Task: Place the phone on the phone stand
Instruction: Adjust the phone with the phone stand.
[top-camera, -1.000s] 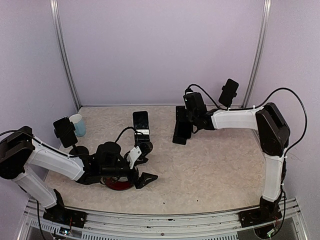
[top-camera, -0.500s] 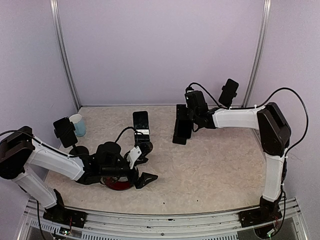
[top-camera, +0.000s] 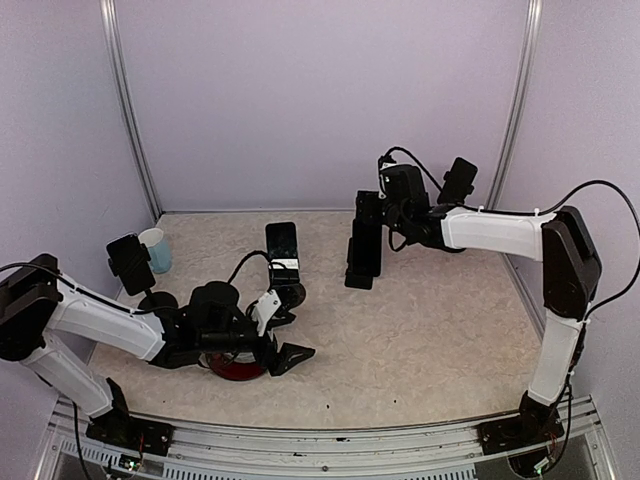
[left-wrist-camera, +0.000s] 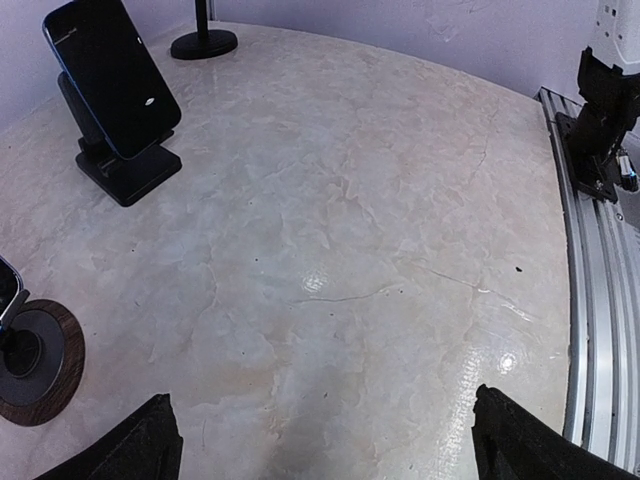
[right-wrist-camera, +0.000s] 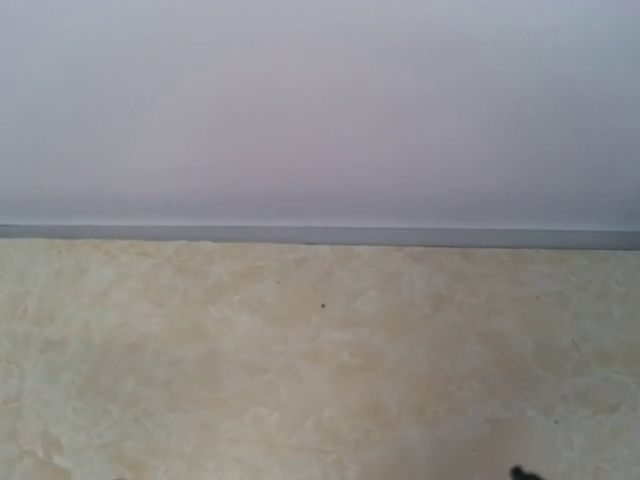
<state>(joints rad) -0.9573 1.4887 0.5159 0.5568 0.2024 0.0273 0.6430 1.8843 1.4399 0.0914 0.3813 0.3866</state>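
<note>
Phone (top-camera: 363, 256) leaning on the phone stand (left-wrist-camera: 127, 168): how to let go without a knock

The phone is near the far edge of the tabletop (top-camera: 430, 330), a little right of its middle, and it leans back on the black phone stand. In the left wrist view its lower edge sits in the lip of the stand, its back lies against the sloped support, and no finger is on the part that shows. The right gripper (top-camera: 369, 212) hangs just above the top edge of the phone. The top view is too coarse to say whether it touches, but its jaws are mostly apart. The right wrist camera shows mostly the table and the back wall (right-wrist-camera: 320, 100).

The left gripper (left-wrist-camera: 325, 450) lies low near the near edge, a little left of the middle, with its jaws spread wide and nothing between them. It seems to have no part in this step.

By judgement the placing is almost complete, and the step in hand is the release and the retreat. To do it well, the right arm should make sure its jaws are fully apart, so that no pad drags on the glass. It should then rise straight up before it travels toward the right edge. A sideways move at this height could tip the phone forward off the lip, because the stand may be light and loose. A second phone (top-camera: 283, 246) on a round-based holder (top-camera: 290, 293) stands to the left, well apart, so it should not be in the way.
</note>
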